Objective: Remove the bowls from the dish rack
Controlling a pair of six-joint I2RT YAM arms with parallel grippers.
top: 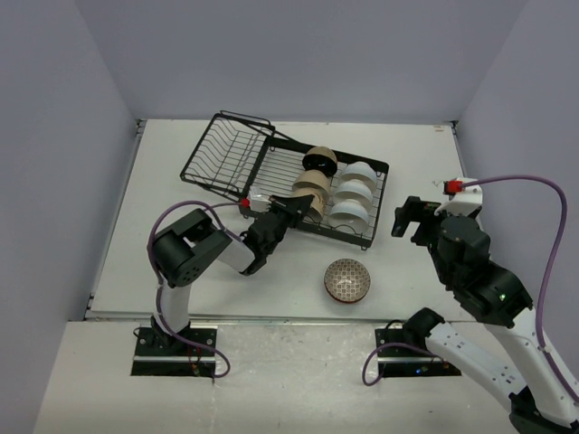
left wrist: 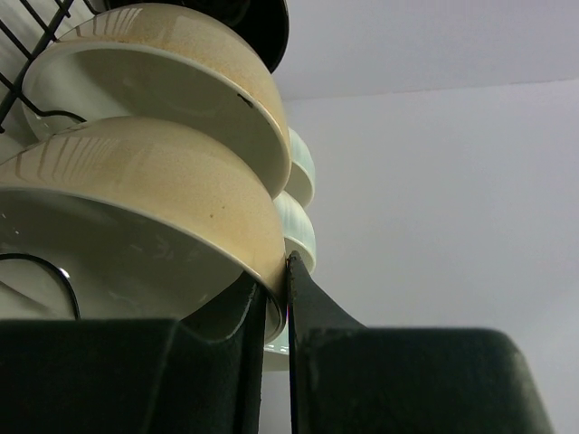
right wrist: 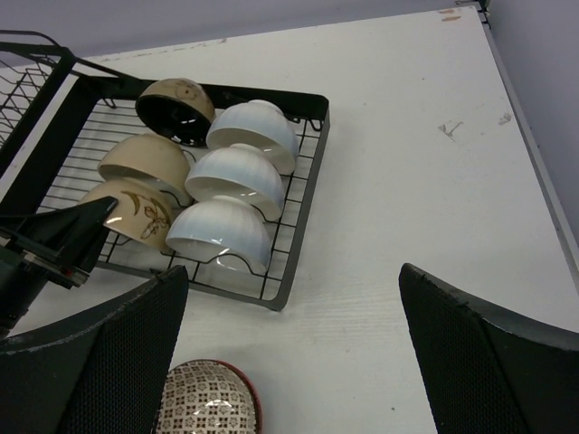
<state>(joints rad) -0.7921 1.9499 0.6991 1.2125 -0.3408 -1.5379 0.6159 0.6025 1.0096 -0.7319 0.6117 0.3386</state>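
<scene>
I have the left hand (left wrist: 288, 271) clenched on the rim of the near beige bowl (left wrist: 154, 208) in the dish rack (top: 271, 163); I judge the thin edge gives the best pinch. The right hand (top: 409, 221) is spread, empty, right of the rack. The patterned bowl (top: 347, 279) sits on the near worktop (top: 181, 262).
</scene>
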